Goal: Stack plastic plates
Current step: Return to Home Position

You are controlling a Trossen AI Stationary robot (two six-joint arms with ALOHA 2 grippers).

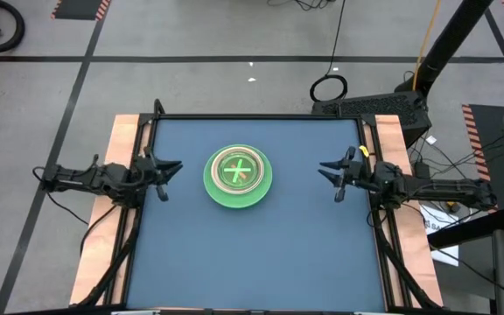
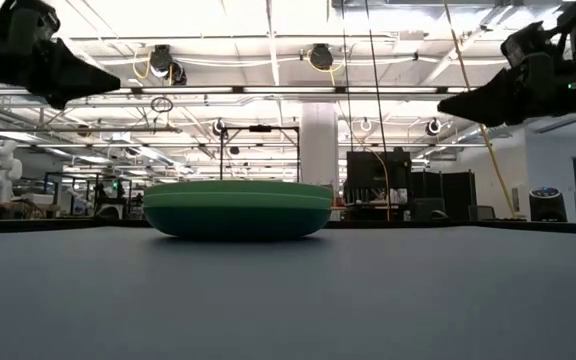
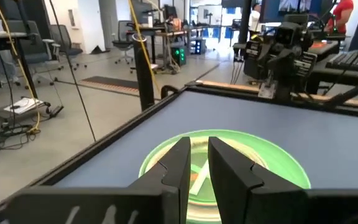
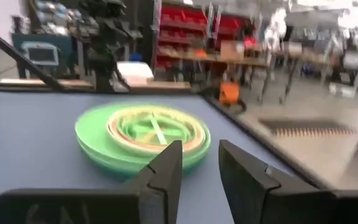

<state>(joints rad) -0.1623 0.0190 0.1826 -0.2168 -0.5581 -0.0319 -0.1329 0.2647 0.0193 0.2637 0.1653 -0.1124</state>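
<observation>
Left claw [image 1: 170, 178] and right claw [image 1: 330, 180], narrowly open, empty, well apart on either side of the plastic plates [image 1: 238, 179]

No text, brand or number is showing legibly in any view. The white papers [image 1: 444, 254] lying beside the table [image 1: 261, 262] at its right may be carrying print, but it is too small to read. The striped floor markings [image 1: 81, 9] are showing only orange and dark bars. The top plate [image 1: 238, 171] is bearing a green cross, no lettering.
</observation>
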